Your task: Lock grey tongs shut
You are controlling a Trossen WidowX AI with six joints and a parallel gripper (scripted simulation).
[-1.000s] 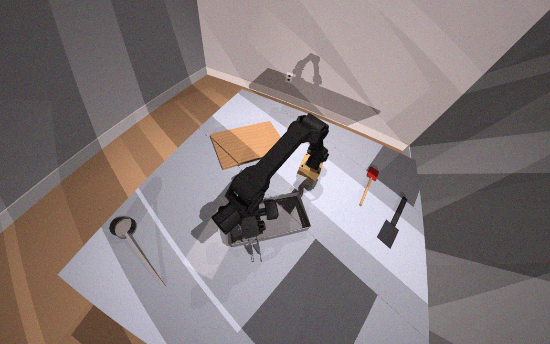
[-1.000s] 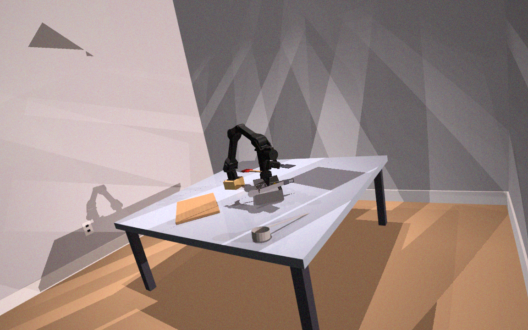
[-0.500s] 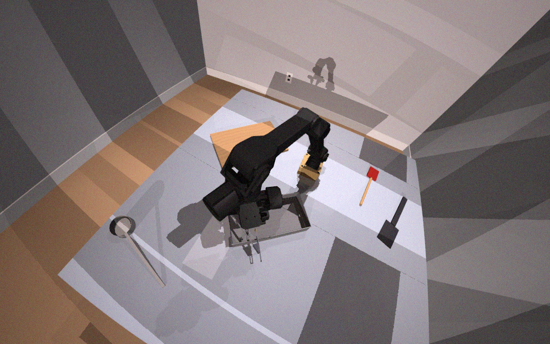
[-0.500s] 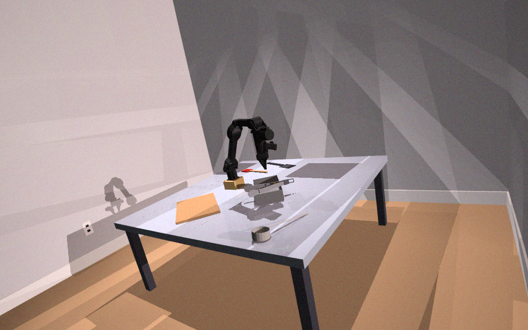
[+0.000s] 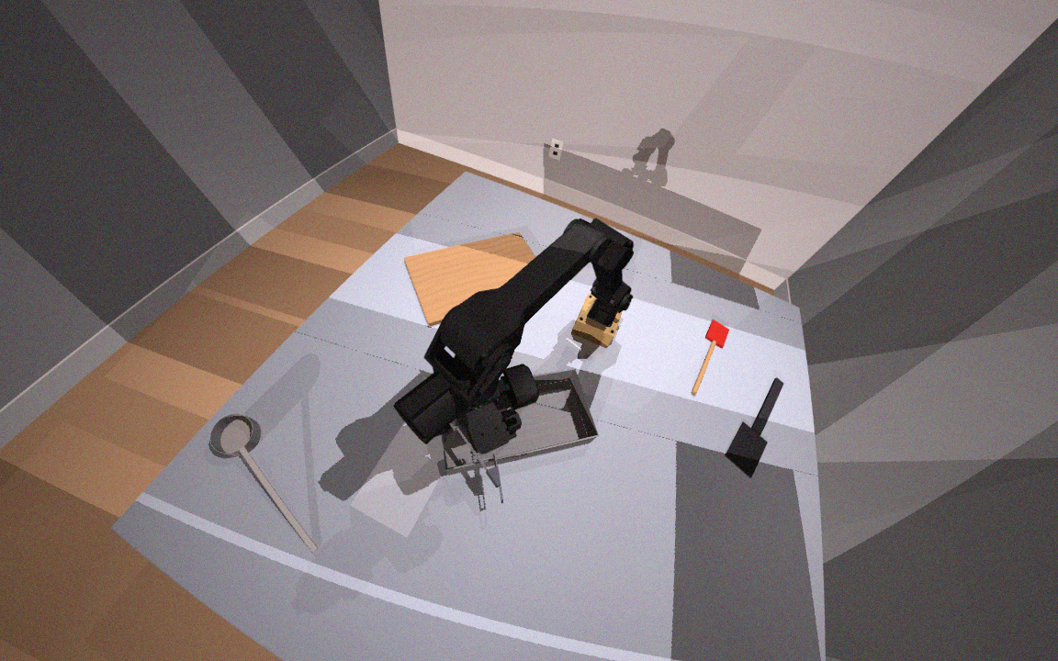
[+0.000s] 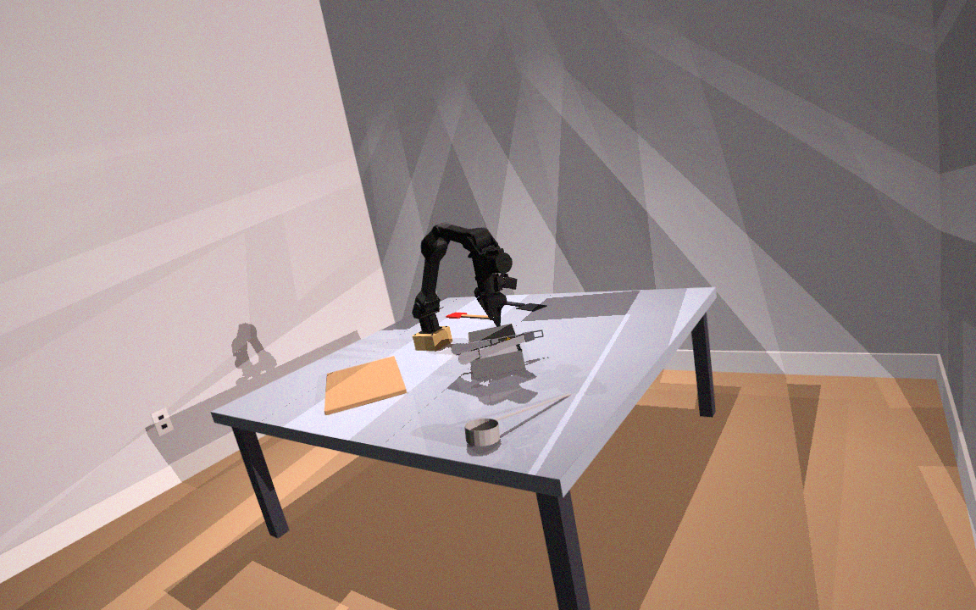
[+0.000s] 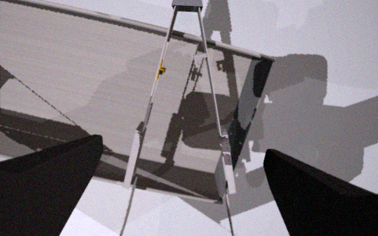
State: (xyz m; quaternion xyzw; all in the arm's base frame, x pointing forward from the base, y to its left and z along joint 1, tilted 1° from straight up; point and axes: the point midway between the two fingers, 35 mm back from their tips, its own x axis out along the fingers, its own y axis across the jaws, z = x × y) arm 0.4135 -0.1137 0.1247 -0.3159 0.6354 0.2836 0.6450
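The grey tongs [image 5: 495, 476] [image 6: 484, 348] [image 7: 132, 164] lie open across the roasting tin [image 5: 516, 454] [image 6: 497, 363] [image 7: 110, 18]. In the wrist view their two arms meet at a grey block [image 7: 187, 4] at the top and spread apart downward, with a small yellow mark on the left arm. My gripper [image 6: 497, 321] [image 7: 184, 150] is open and empty above the tin. In the wrist view its fingertips stand wide on either side of both tong arms, not touching them. The wooden board [image 5: 467, 271] [image 6: 366, 383] lies apart from the tin and bears no tongs.
A round grey pan [image 5: 234, 435] [image 6: 482, 434] with a long thin handle lies on the table. A red-headed spatula [image 5: 716, 332] [image 6: 456, 314] and a black spatula [image 5: 747, 448] [image 6: 533, 306] lie beyond the tin from the board. The arm's yellow base [image 5: 596, 329] [image 6: 431, 339] stands near the tin.
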